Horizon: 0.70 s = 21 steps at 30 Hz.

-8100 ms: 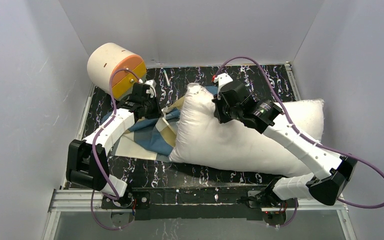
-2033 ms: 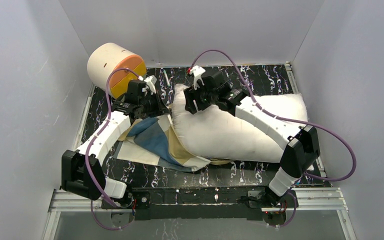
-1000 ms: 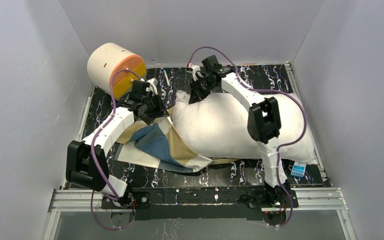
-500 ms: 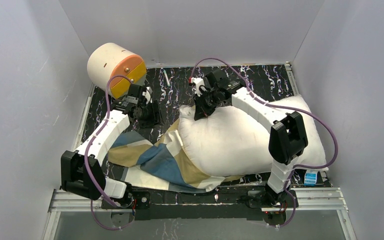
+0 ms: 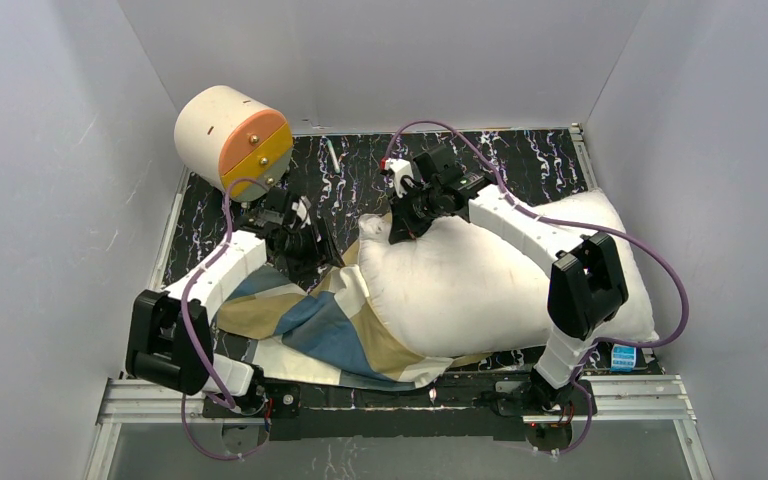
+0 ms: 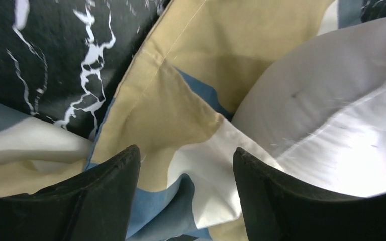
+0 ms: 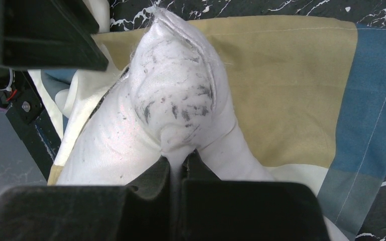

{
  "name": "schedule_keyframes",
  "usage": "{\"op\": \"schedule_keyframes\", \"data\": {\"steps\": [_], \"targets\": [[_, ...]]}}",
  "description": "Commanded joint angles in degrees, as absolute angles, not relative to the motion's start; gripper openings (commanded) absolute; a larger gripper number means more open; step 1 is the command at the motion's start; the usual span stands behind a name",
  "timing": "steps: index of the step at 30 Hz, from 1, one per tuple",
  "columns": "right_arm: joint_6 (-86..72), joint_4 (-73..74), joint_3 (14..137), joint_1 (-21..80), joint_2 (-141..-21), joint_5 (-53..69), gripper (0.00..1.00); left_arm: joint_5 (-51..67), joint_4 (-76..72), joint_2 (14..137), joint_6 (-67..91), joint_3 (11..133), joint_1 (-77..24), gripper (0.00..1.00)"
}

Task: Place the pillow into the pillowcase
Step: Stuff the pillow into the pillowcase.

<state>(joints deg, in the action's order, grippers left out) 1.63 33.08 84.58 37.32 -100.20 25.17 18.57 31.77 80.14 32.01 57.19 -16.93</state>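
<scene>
1. Top external view: the pillow (image 5: 480, 285), a big, plump, plain white cushion with light wrinkles, is lying across the middle and right of the black marbled table (image 5: 530, 160). Its left end is resting on the pillowcase (image 5: 330, 335).
2. The pillowcase, thin fabric in blue, tan and cream blocks, is lying crumpled at the near left and spreading under the pillow's left end. The pillow seems to be sitting on top of it rather than inside.
3. The right gripper (image 5: 403, 222) is reaching over to the pillow's far left corner, with its jaws pressed together on a pinch of white fabric. It is likely holding that corner so it can be steered toward the case's opening.
4. In the right wrist view, the pinched corner is bunching into a rounded knob with grey smudges, and tan and blue fabric is lying beneath it.
5. The left gripper (image 6: 186, 201) is hovering just above a tan hem beside the pillow, with its jaws standing apart and gripping nothing. It is probably lining up to take that edge and hold the mouth open.
6. A cream-and-orange cylinder (image 5: 230, 140) is sitting in the far left corner, apart from the work.
</scene>
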Motion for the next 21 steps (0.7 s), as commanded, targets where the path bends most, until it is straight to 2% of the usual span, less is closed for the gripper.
{"op": "schedule_keyframes", "data": {"steps": [1,3,4,5,7,8,9,16,21], "targets": [[0.44,35.13,84.05,37.92,-98.49,23.92,0.01,22.50,25.08,77.33,39.91,50.77,-19.22,0.68],[0.79,35.18,83.72,38.03,-98.12,23.48,0.01,22.75,22.53,77.72,41.58,48.81,-20.46,0.69],[1.06,35.20,83.60,38.05,-97.90,23.04,0.01,23.17,21.19,77.84,42.51,48.06,-20.70,0.63],[1.13,35.26,83.77,37.97,-97.83,22.46,0.01,23.36,20.08,77.99,42.81,47.77,-20.74,0.54],[1.38,36.29,84.85,37.90,-97.59,22.07,0.01,22.29,18.88,78.62,41.86,49.01,-20.74,0.18],[1.48,36.98,85.45,37.98,-97.50,22.25,0.01,21.10,18.87,79.11,40.88,50.81,-20.70,0.04],[1.45,37.72,86.07,38.05,-97.29,22.86,0.01,19.96,18.81,79.84,39.70,53.10,-20.68,0.00],[0.82,40.57,83.32,40.38,-94.15,25.42,0.01,14.23,19.77,85.98,33.82,74.80,-20.57,0.00],[1.22,38.74,79.22,43.73,-92.38,25.07,0.01,10.82,20.32,87.20,32.94,79.03,-20.57,0.00]]}}
